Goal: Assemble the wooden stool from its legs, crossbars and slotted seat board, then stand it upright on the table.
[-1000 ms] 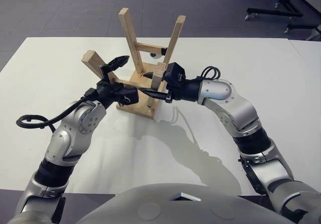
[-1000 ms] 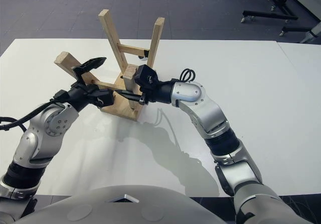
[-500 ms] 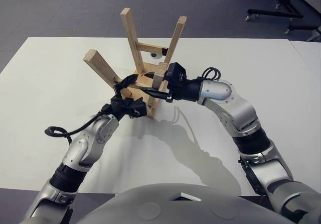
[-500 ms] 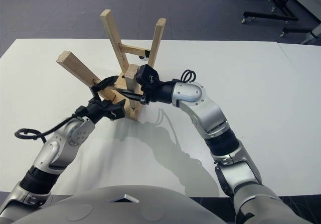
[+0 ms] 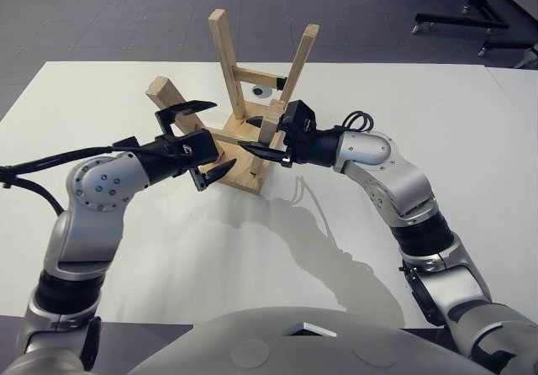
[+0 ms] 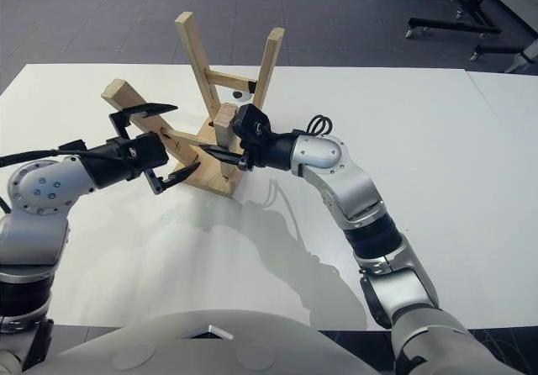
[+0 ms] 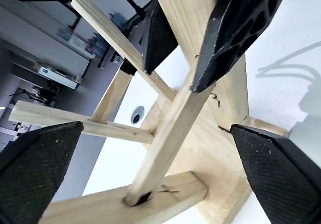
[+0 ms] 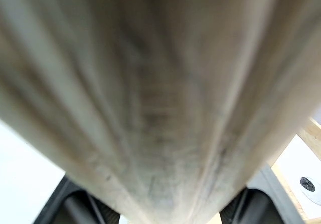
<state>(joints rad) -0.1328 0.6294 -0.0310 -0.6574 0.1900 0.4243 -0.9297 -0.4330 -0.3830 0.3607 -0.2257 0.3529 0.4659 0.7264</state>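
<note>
Upturned wooden stool (image 5: 245,131) on white table (image 5: 403,97), legs set in seat board (image 5: 241,179), left gripper (image 5: 224,133) spread wide beside slanted leg (image 5: 171,104), right gripper (image 5: 255,136) pinching near leg (image 5: 271,116).

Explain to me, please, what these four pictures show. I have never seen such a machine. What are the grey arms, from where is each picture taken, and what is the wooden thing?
The grey arms belong to a humanoid robot. Each arm ends in a black hand with two fingers. Two pictures come from the two cameras in its head, which look down over the arms. The other two come from a camera on each wrist, so everything in them looks very near.

On the white table a wooden stool stands upside down, with its seat board below and its legs pointing up.

The right hand is shut on one leg. In the right wrist picture, that leg is the wood between the fingers. The left hand is wide open, close to the stool, and holds nothing.
</note>
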